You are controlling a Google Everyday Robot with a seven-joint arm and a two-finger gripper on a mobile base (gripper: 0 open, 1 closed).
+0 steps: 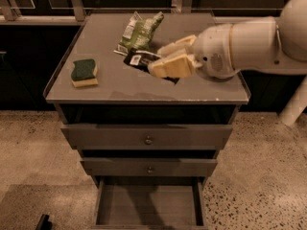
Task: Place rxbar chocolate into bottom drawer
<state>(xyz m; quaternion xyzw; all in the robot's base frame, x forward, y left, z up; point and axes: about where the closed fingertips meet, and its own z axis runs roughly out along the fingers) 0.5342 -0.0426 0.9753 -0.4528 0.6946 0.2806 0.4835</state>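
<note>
Gripper [157,60], fingers closed on the right end of the rxbar chocolate [138,59], whose label end projects left beyond the fingertips.

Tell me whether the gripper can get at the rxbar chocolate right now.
Yes: the gripper already holds the rxbar chocolate; the chip bag lies behind it.

The tool [157,60] hangs over the tabletop [111,87] beside the chip bag [139,32], the sponge [84,73] well apart, the bottom drawer [148,208] open below.
</note>
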